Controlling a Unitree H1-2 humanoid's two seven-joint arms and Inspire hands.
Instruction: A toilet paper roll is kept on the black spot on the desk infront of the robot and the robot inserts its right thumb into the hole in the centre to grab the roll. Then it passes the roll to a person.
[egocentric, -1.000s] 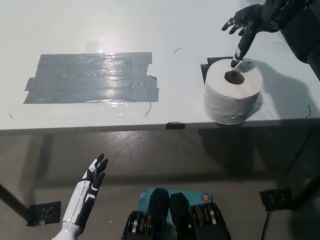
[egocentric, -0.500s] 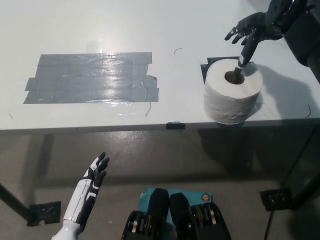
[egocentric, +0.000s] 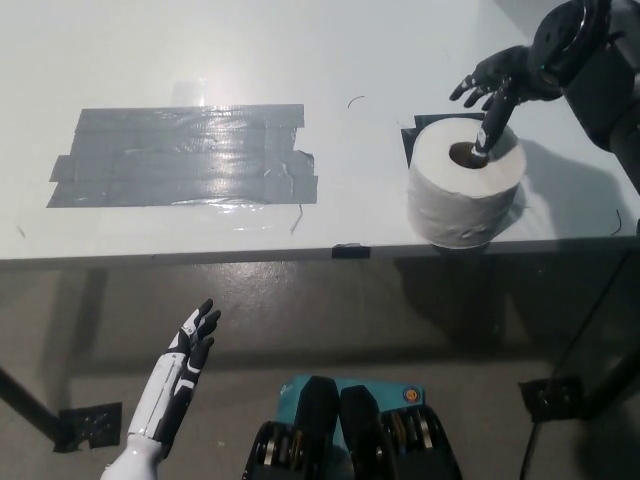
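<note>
A lab or workshop: taped white desk (egocentric: 200, 60) over bare concrete floor (egocentric: 300, 310).

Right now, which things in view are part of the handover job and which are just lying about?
Part of the job:
- toilet paper roll, standing on the black spot
- right hand, thumb at the roll's centre hole

Lying about:
- grey tape patch on the desk
- left hand, resting open below the desk edge

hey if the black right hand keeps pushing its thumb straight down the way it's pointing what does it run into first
Probably the cardboard-lined hole of the white toilet paper roll. The black right hand points its thumb down into that central opening, seemingly at its rim. Beyond that, likely the white desk under the roll, though depth is unclear.
</note>
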